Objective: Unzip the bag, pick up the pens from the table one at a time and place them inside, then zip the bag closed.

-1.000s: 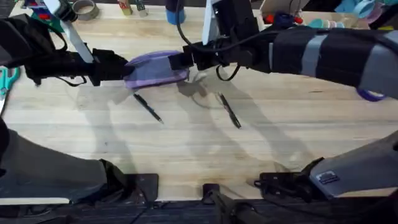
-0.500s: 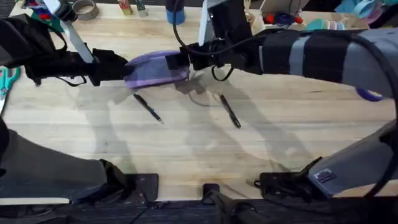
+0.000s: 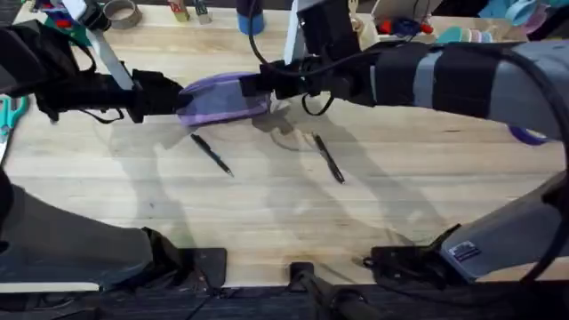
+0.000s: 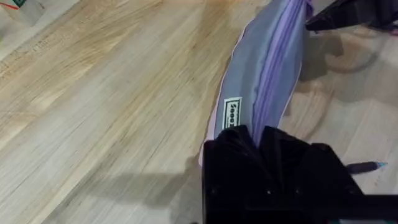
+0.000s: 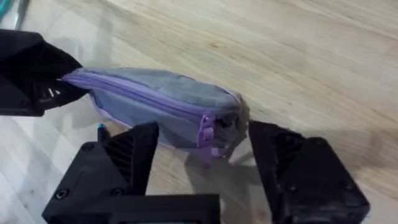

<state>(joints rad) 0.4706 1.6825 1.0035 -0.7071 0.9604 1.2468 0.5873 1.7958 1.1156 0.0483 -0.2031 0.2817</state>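
Right wrist view: our right gripper [image 5: 202, 165] gapes at the zipped pouch's [image 5: 155, 102] pull [image 5: 206, 132]; left gripper [image 4: 252, 140] pinches its end; both pens [image 3: 212, 155] wait.

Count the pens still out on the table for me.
2. One pen lies just in front of the bag, below its left end; the other pen lies farther right, under the right arm. None seems hidden.
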